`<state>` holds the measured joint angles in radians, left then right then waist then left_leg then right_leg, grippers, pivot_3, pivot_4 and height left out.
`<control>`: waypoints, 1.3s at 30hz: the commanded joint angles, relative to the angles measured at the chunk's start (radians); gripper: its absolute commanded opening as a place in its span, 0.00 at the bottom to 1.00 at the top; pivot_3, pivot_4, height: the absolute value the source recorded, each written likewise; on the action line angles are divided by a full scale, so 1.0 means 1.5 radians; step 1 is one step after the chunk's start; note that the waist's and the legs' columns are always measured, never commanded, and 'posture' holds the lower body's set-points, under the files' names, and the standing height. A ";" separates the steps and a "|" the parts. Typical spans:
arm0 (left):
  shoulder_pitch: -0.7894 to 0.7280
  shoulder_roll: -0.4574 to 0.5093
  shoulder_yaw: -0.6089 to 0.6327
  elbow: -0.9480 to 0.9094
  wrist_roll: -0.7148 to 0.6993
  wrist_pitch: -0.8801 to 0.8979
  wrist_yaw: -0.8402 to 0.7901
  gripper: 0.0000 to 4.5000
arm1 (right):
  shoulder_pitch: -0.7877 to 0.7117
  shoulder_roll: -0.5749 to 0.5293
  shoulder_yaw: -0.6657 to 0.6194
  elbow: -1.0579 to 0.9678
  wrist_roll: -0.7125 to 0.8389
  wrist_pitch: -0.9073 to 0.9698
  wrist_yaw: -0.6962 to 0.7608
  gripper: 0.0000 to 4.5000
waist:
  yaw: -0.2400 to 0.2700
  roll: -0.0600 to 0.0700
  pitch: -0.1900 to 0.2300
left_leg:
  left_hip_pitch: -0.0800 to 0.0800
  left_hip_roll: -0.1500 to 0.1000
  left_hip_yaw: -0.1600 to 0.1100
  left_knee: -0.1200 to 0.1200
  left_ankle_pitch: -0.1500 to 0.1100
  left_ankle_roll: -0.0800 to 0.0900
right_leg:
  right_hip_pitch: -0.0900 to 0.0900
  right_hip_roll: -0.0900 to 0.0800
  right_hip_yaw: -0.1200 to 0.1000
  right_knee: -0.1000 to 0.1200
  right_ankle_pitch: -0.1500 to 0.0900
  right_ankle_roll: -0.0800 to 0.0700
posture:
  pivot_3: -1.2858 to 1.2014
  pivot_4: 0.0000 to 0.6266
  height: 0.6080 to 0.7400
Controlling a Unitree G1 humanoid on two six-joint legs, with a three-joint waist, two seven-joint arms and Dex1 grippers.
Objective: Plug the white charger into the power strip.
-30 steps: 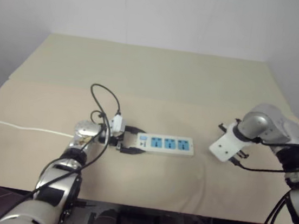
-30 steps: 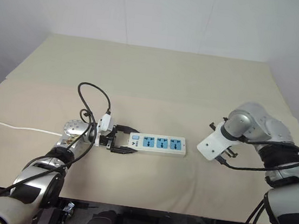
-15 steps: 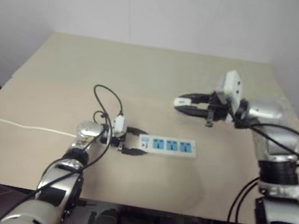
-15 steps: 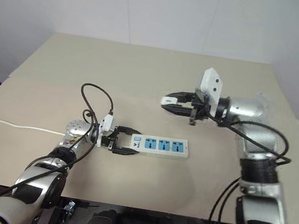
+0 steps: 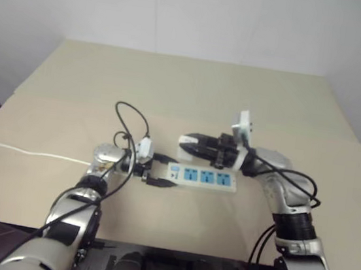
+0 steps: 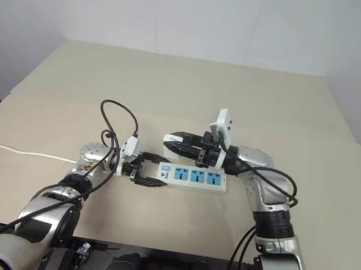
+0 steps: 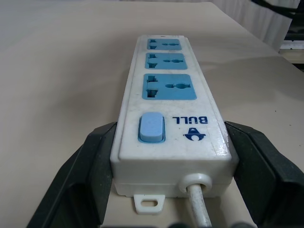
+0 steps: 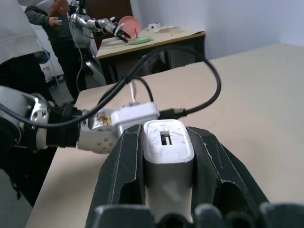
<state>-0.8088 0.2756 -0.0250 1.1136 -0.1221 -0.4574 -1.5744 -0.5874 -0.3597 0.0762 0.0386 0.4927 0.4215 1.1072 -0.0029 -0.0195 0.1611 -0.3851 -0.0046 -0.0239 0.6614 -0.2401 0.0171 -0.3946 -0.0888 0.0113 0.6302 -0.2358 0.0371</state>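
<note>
Two pincers grip: charger (image 8: 168, 152) lengthwise, power strip (image 6: 192, 174) lying crosswise.

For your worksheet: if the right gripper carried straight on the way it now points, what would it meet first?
Probably the left gripper's wrist and black cable: the right gripper, holding the white charger, points that way above the power strip. Depth is unclear.

The long flat white power strip with three blue socket faces (image 6: 192, 174) lies flat on the beige table (image 6: 173, 88), near the front edge, its length running left to right. Its switch end faces left and sits between the jaws of the left gripper (image 6: 148, 170). Its thin white cord (image 6: 14, 151) runs off to the left across the table. The right gripper (image 6: 174, 141) hangs just behind and above the strip's left end, clamped around the small white rectangular charger (image 8: 167, 148).
</note>
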 commanded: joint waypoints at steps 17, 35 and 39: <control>-0.012 0.010 -0.015 0.011 0.017 0.009 -0.019 0.72 | -0.019 -0.008 0.009 0.141 -0.060 -0.165 0.088 0.25 | -0.006 0.000 0.000 | 0.000 0.000 0.000 0.000 0.000 0.000 | 0.000 0.000 0.000 0.000 0.000 0.000 | 0.52 0.24 1.00; -0.023 0.009 -0.013 0.018 0.017 0.006 -0.017 0.72 | -0.001 -0.004 0.013 0.195 -0.091 -0.229 0.086 0.25 | -0.006 0.000 0.000 | 0.000 0.000 0.000 0.000 0.000 0.000 | 0.000 0.000 0.000 0.000 0.000 0.000 | 0.52 0.24 1.00; -0.023 0.009 -0.013 0.019 0.017 0.007 -0.017 0.72 | 0.000 -0.003 0.017 0.221 -0.101 -0.254 0.091 0.25 | -0.006 0.000 0.000 | 0.000 0.000 0.000 0.000 0.000 0.000 | 0.000 0.000 0.000 0.000 0.000 0.000 | 0.52 0.24 1.00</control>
<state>-0.8277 0.2853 -0.0285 1.1348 -0.1172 -0.4495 -1.5929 -0.5835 -0.3563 0.1102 0.3618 0.3528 0.0713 1.2381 -0.0113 -0.0195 0.1611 -0.3847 -0.0043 -0.0237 0.6614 -0.2400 0.0170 -0.3945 -0.0885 0.0115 0.6299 -0.2358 0.0371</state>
